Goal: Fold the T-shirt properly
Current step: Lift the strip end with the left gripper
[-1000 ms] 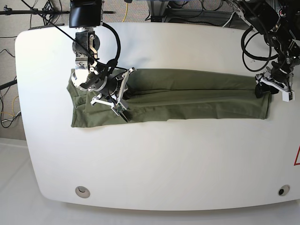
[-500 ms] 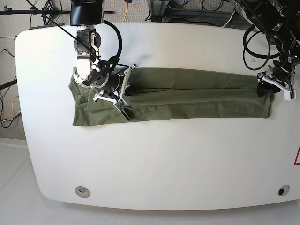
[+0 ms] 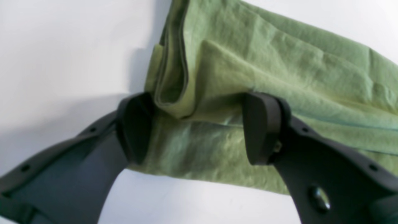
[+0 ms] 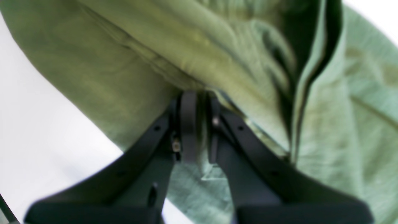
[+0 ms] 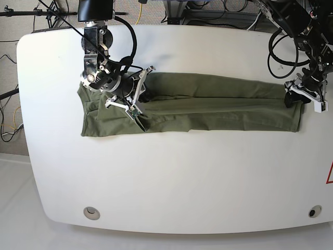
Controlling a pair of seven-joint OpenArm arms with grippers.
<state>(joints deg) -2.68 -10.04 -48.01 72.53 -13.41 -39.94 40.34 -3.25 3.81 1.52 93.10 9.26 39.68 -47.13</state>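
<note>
Setting: robotics lab or test cell. Evidence: one large white bench (image 5: 171,177) with rounded corners; round fittings set into its near-left corner (image 5: 91,212) and near-right corner (image 5: 314,211); loose black cables (image 5: 208,11) and a yellow cable (image 5: 140,11) on the floor beyond the far edge; a black stand leg (image 5: 21,12) past the far-left corner.

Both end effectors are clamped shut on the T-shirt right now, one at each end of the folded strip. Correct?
Not quite. Only the right end effector is shut on the T-shirt, as the right wrist view shows. In the left wrist view the left end effector is open, its fingers spread wide over the cloth's end, not clamped. They are at opposite ends of the strip, as you say.
</note>
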